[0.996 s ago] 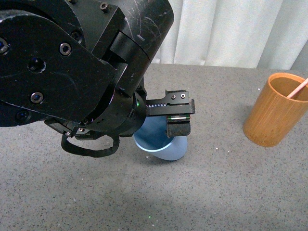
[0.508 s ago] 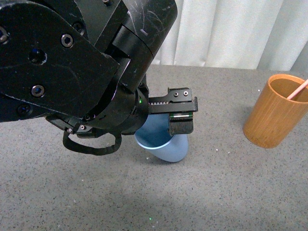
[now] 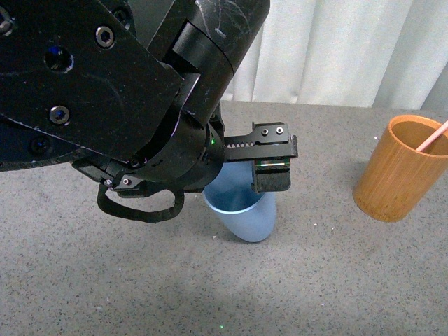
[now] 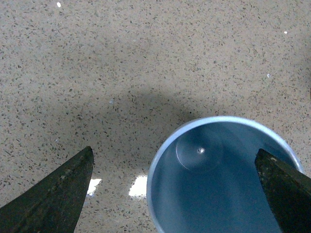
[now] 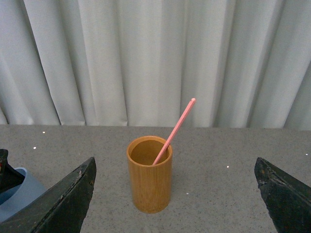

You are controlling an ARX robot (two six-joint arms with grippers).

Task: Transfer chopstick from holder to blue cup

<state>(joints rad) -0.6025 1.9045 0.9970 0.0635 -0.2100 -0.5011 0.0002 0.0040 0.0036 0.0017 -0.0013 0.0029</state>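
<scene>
The blue cup (image 3: pixel 245 213) stands upright and empty on the grey table, partly hidden by my left arm. My left gripper (image 4: pixel 174 155) is open just above it. In the left wrist view the cup (image 4: pixel 218 184) lies off-centre between the jaws, nearer one finger. One finger (image 3: pixel 271 175) shows in the front view. The bamboo holder (image 3: pixel 397 171) stands at the right with one pink chopstick (image 3: pixel 434 136) leaning in it. My right gripper (image 5: pixel 175 161) is open and empty, facing the holder (image 5: pixel 149 184) and chopstick (image 5: pixel 175 127) from a distance.
A white curtain (image 3: pixel 336 49) hangs behind the table's far edge. My left arm's black body (image 3: pixel 105 91) fills the upper left of the front view. The blue cup's rim (image 5: pixel 19 194) shows at the edge of the right wrist view.
My left gripper has risen a little above the blue cup and shifted slightly right. More of the cup's wall now shows below it. The holder and chopstick look unchanged.
</scene>
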